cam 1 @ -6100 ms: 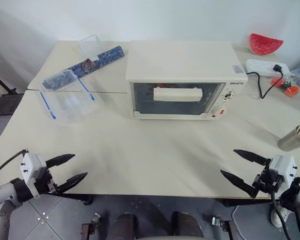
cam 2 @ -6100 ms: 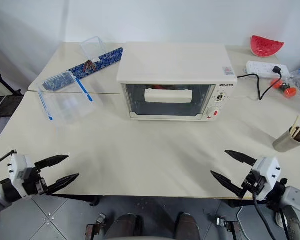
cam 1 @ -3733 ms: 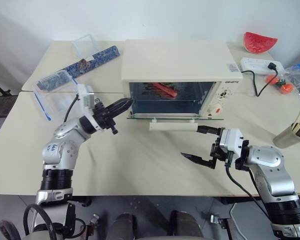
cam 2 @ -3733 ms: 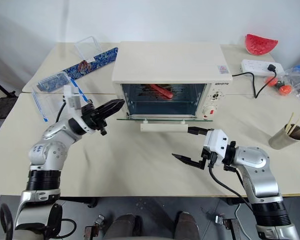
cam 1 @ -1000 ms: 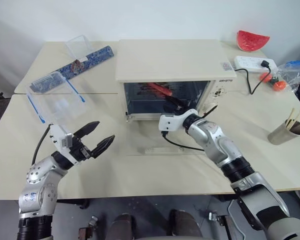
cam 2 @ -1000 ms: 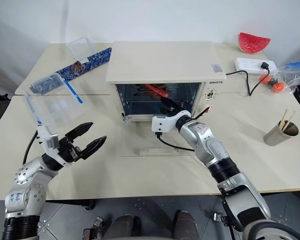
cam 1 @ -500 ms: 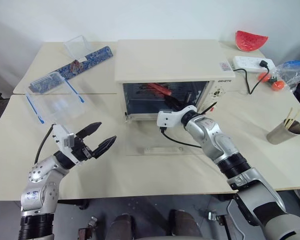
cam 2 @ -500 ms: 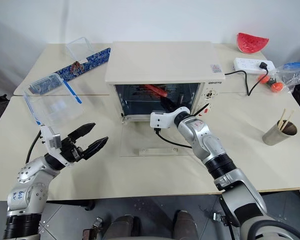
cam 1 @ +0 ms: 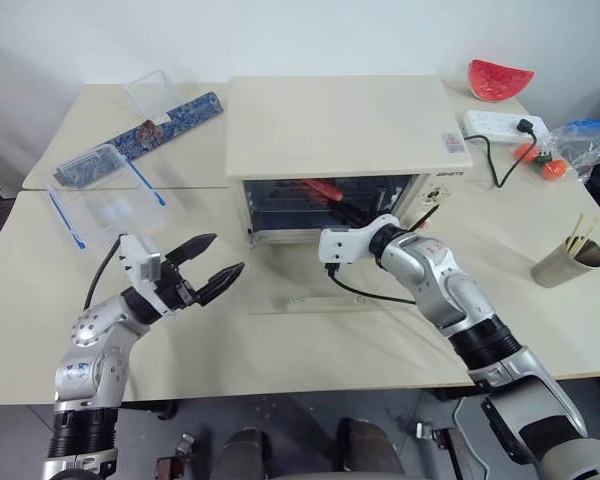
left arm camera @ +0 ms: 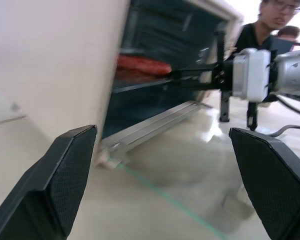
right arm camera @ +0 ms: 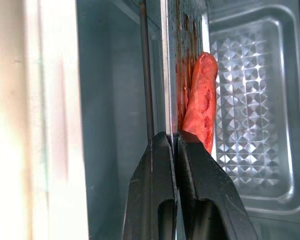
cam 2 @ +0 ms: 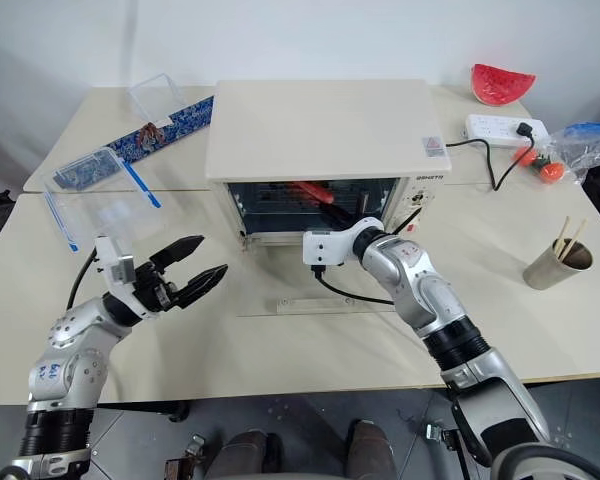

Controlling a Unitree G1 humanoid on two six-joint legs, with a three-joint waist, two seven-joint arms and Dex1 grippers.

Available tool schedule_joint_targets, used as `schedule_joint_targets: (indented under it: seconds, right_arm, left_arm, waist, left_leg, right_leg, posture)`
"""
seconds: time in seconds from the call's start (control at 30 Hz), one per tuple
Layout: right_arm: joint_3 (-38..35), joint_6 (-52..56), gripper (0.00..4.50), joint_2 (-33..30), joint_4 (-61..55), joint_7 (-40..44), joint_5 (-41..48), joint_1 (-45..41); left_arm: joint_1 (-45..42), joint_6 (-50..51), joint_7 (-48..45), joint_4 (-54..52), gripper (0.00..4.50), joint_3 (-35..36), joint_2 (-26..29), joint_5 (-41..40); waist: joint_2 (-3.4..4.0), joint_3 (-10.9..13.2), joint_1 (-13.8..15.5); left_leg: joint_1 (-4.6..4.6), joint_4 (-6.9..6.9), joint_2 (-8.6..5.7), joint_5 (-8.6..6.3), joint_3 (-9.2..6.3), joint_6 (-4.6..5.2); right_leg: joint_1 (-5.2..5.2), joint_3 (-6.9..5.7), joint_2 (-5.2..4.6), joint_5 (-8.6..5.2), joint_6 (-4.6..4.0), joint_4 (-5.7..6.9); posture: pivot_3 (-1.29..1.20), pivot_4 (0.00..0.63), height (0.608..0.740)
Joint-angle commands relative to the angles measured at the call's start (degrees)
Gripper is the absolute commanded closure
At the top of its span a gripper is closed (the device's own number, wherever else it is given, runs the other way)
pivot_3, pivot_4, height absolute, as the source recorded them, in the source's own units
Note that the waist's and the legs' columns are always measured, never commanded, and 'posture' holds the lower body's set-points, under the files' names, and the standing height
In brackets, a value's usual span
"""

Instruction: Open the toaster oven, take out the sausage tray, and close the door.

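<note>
Sausage tray (right arm camera: 250, 115) sits inside the toaster oven (cam 1: 345, 125), which stands mid-bench (cam 1: 540, 330) with its glass door (cam 1: 325, 292) dropped flat in front of the opening. From the right wrist view the tray is thin shiny pressed metal with a diamond-ridged floor and a raised rolled rim, greasy brown streaks along one edge, and one red sausage (right arm camera: 200, 100) lying loose on it.

The right gripper (right arm camera: 176, 142) reaches into the opening, its fingers (right arm camera: 157, 175) pressed together on what looks like the tray's front rim (the metal edge runs straight into the seam between them), so the pinch appears taken. The left gripper (cam 1: 208, 270) hovers over the bench to the left of the door with its fingers (cam 1: 225, 278) spread wide, holding nothing.

I judge the tray light and stiff but slippery: grease plus smooth metal gives a thin-edge pinch little bite, and a one-sided hold will let the far end sag once it clears the rack. The rim is the only real place to grip, ideally near the middle of the front edge. The sausage is round and unsecured, so any tilt could roll it off; a level, slow draw suits it, with the open left fingers free to steady the side rim
</note>
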Motion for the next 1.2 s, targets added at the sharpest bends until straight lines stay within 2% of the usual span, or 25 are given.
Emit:
schedule_joint_targets:
  seconds: [0.03,0.23,0.57,0.97,1.1,1.2]
  right_arm:
    - [-0.9,-1.0,4.48,0.7,-2.2,-0.7,1.1,-1.4]
    - [-0.7,-1.1,4.48,0.4,-4.3,-0.3,0.9,-0.3]
    - [-3.2,1.7,4.48,-2.3,-18.7,3.5,1.1,12.0]
    - [-6.8,1.3,4.48,-6.8,-29.9,7.8,2.4,22.1]
    - [-8.9,0.6,4.48,-8.8,-32.8,7.7,2.4,25.5]
    - [-11.0,-0.4,4.48,-9.6,-35.1,7.1,3.2,28.1]
  left_arm:
    - [-2.5,-0.3,-1.6,0.9,0.0,-1.1,-0.3,-0.5]
    - [-6.0,-0.6,-2.2,3.4,0.0,-1.1,-0.6,-0.5]
    - [-5.3,1.3,-1.8,3.8,0.0,2.7,1.8,-1.9]
    - [-7.0,3.8,-2.6,4.9,0.0,2.5,2.3,-1.7]
    - [-6.4,9.4,-2.2,4.9,0.0,3.4,3.7,-3.9]
    - [-5.8,25.1,-0.1,3.1,0.0,4.9,6.1,-12.7]
  waist:
    - [0.0,0.0,0.0]
    - [0.0,0.0,-0.1]
    - [0.0,0.0,0.3]
    - [-0.01,0.0,0.6]
    - [-0.01,0.0,1.2]
    - [-0.01,0.0,1.8]
  left_leg:
    - [0.0,0.0,0.0,0.0,0.0,0.0]
    - [0.0,-0.01,0.0,0.0,0.0,0.0]
    - [0.0,-0.01,0.0,-0.01,0.0,-0.01]
    - [0.0,0.02,-0.01,-0.02,-0.02,-0.01]
    - [0.0,0.02,-0.01,-0.02,-0.02,-0.01]
    - [0.0,0.02,-0.01,-0.02,-0.03,0.0]
  right_leg:
    - [0.0,0.0,0.0,0.0,0.0,0.0]
    - [0.0,-0.01,0.01,0.0,0.0,0.0]
    - [0.0,-0.03,0.01,0.0,0.0,-0.02]
    - [0.04,-0.03,0.01,0.0,0.0,-0.02]
    - [0.04,-0.02,0.01,0.0,0.0,-0.03]
    - [0.04,-0.02,0.01,0.0,0.0,-0.03]
  posture:
    - [0.0,0.15,0.74]
    - [0.0,0.15,0.74]
    - [0.0,0.15,0.74]
    - [0.0,0.15,0.74]
    - [0.0,0.15,0.74]
    - [0.0,0.15,0.74]
